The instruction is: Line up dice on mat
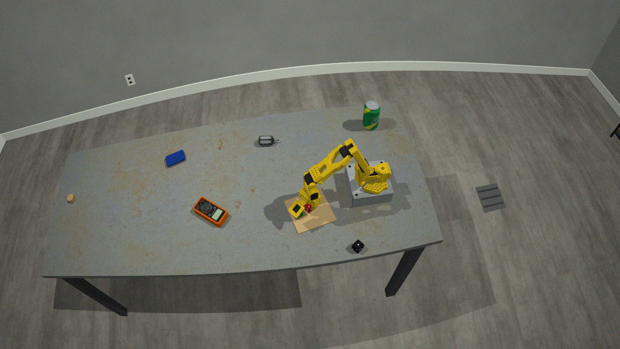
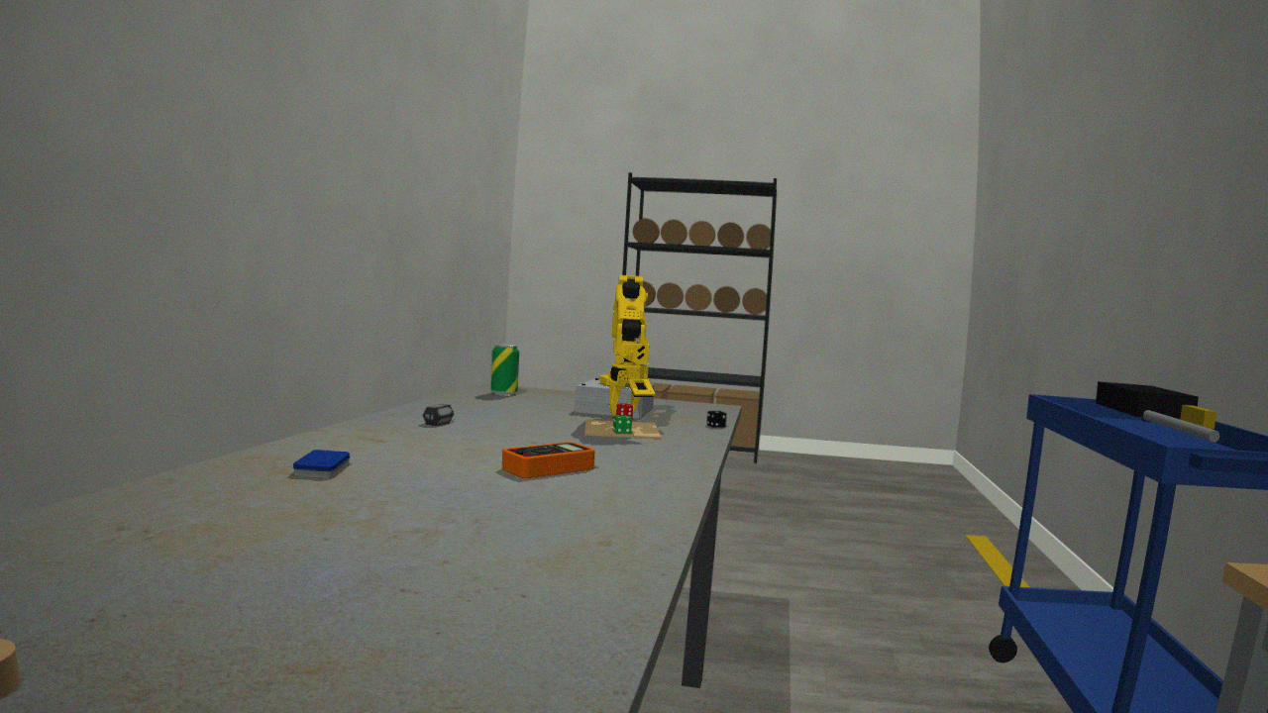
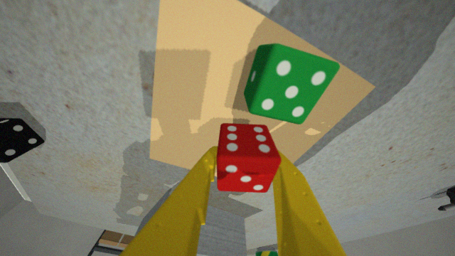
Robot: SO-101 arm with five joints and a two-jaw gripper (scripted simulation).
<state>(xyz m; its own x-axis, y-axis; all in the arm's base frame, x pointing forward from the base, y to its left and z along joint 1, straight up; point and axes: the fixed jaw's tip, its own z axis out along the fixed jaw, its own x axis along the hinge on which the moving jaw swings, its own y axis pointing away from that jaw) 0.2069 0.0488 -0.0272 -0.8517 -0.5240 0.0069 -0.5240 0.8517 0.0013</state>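
Gripper [image 3: 245, 167] pinches red die [image 3: 247, 161] above mat [image 3: 185, 71]; green die [image 3: 289, 83] placed at one o'clock; black die [image 3: 15, 136] off-mat, nine o'clock, untouched.

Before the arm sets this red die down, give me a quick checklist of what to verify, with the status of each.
1. Grip on the red die: ok, the gripper is shut on it, a finger on each side.
2. Red die top face showing three: ok in the wrist view.
3. Green die flat on the mat, showing five: ok.
4. Red die over the mat: ok, it hangs above the mat's middle by the green die, not yet resting.
5. Order: ok, red's three belongs nearer the base than green's five, and it hangs on the base side of green.
6. Black die: not ok, it sits off the mat near the table edge.
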